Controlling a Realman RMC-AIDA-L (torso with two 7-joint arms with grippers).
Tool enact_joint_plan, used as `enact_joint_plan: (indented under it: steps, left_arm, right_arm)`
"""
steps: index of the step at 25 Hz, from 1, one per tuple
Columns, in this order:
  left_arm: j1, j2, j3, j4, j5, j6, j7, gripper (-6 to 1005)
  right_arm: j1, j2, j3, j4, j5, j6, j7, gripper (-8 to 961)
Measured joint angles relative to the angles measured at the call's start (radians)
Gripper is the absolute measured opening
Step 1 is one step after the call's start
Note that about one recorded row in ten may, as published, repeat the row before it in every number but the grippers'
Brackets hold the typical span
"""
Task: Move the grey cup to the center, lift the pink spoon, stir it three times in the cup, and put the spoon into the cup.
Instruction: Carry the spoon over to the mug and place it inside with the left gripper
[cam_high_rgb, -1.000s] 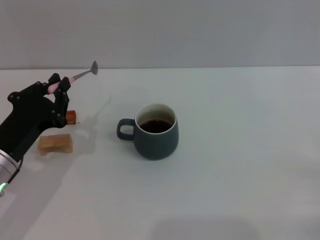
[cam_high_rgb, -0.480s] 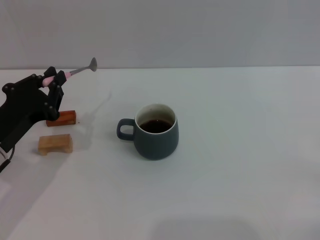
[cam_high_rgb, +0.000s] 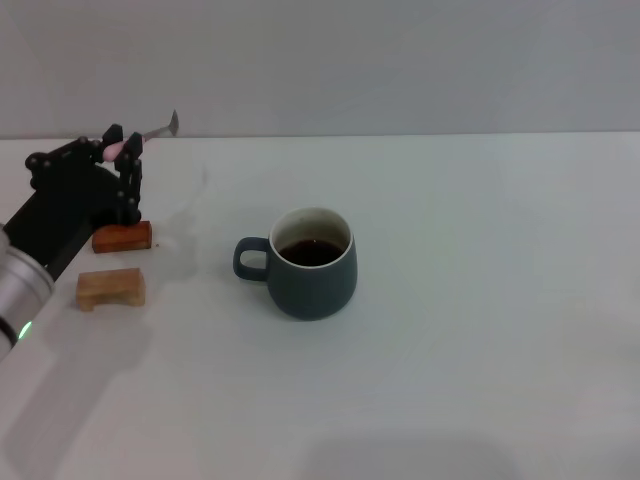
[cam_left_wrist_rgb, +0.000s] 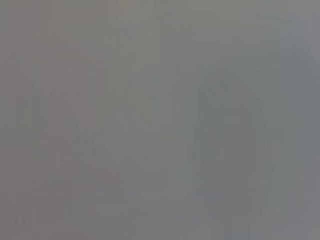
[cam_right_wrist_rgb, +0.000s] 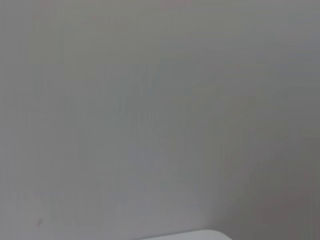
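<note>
Gripper first: my left gripper (cam_high_rgb: 122, 152) pinches the pink spoon (cam_high_rgb: 146, 137) by its handle, raised above the surface (cam_high_rgb: 480, 330) at far left, bowl pointing up and away. Nearer me, the grey cup (cam_high_rgb: 312, 263) sits mid-surface with dark liquid. Lifting looks done; next I must carry the spoon over the cup and tip its bowl down.

Grey cup (cam_high_rgb: 312, 275): matt glazed ceramic (glossy dark liquid). Pink spoon (cam_high_rgb: 142, 137): metal bowl. Desk (cam_high_rgb: 480, 350): smooth, matt white.
</note>
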Motion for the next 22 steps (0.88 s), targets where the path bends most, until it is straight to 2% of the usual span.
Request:
enact_joint_plan:
  steps: [2,6,7,8,9,11,12,15,22]
  left_arm:
    - [0.006,-0.009,-0.014,-0.044,0.000,-0.056,0.008,147]
    - [0.013,0.016,-0.005,-0.121,-0.001,-0.085,-0.012,147]
    - [0.013,0.016,-0.005,-0.121,-0.001,-0.085,-0.012,147]
    - [0.016,0.027,-0.004,-0.139,-0.002,-0.087,-0.031,147]
    - [0.024,0.053,-0.002,-0.176,-0.002,-0.091,-0.067,147]
    - [0.027,0.070,0.001,-0.198,-0.002,-0.094,-0.082,147]
    - [0.029,0.088,0.004,-0.219,-0.002,-0.103,-0.094,146]
    - [0.030,0.119,0.011,-0.276,-0.002,-0.170,-0.109,146]
    - [0.023,0.124,0.003,-0.358,-0.002,-0.343,-0.076,146]
  right_arm:
    - [0.000,0.000,-0.001,-0.001,0.000,0.001,0.000,-1]
    - [0.000,0.000,-0.001,-0.003,0.000,0.002,0.000,-1]
    - [0.001,0.000,-0.001,-0.004,0.000,0.002,0.000,-1]
    - [0.002,0.000,-0.001,-0.004,0.000,0.002,0.000,-1]
    - [0.002,0.000,-0.001,-0.004,0.000,0.002,0.000,-1]
    - [0.002,0.000,-0.001,-0.004,0.000,0.002,0.000,0]
    - [0.002,0.000,-0.001,-0.004,0.000,0.002,0.000,0]
    - [0.003,0.000,-0.001,-0.002,0.000,0.003,0.000,0]
    - [0.007,0.000,-0.002,0.001,-0.003,0.003,0.000,0]
